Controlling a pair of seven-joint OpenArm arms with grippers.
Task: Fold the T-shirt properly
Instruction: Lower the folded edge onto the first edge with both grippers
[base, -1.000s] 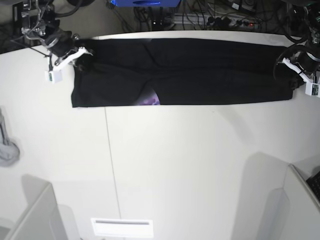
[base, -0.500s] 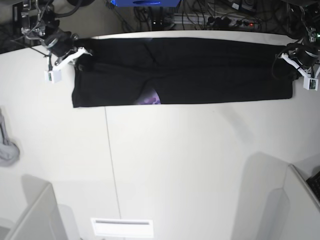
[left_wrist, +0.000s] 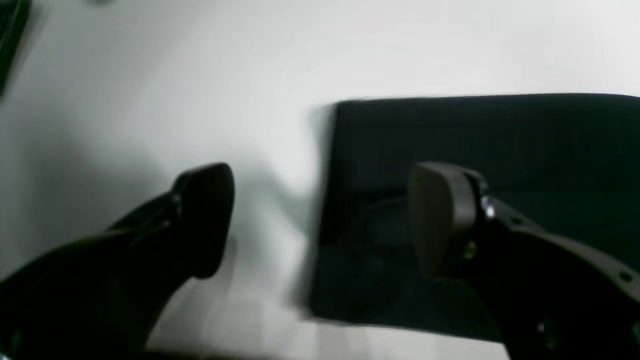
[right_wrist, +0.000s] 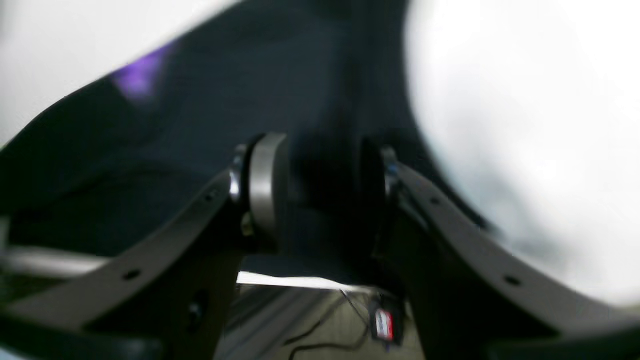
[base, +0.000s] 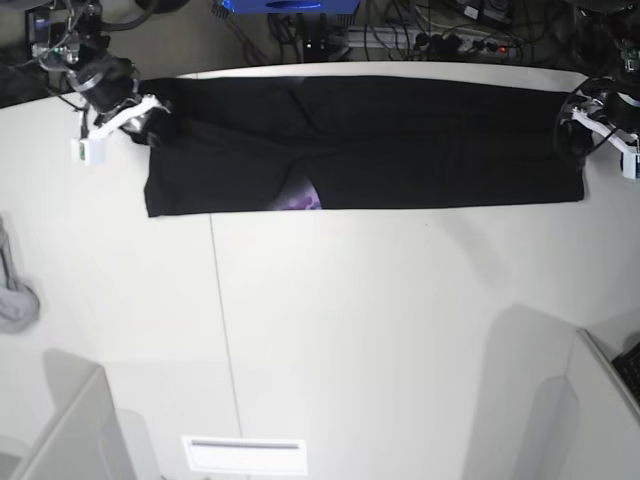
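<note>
The black T-shirt (base: 400, 140) lies as a long flat band across the far side of the white table (base: 380, 330), with a purple patch of print (base: 300, 198) showing at its near edge. My right gripper (base: 145, 108) hovers at the shirt's left end. In the right wrist view, its jaws (right_wrist: 320, 185) are parted with blurred black cloth (right_wrist: 200, 100) seen between and beyond them. My left gripper (base: 582, 118) is at the shirt's right end. Its jaws (left_wrist: 322, 220) stand wide open astride the shirt's edge (left_wrist: 500, 140), holding nothing.
Cables and a power strip (base: 450, 40) run behind the table's far edge, beside a blue box (base: 290, 5). A grey object (base: 15, 300) sits at the left edge. Grey panels (base: 70, 430) (base: 600, 410) stand at the near corners, a white label (base: 245, 455) between them.
Both grippers have opened and let go of the shirt's ends, then drawn back a little toward the table's sides. The shirt lies as it did.
</note>
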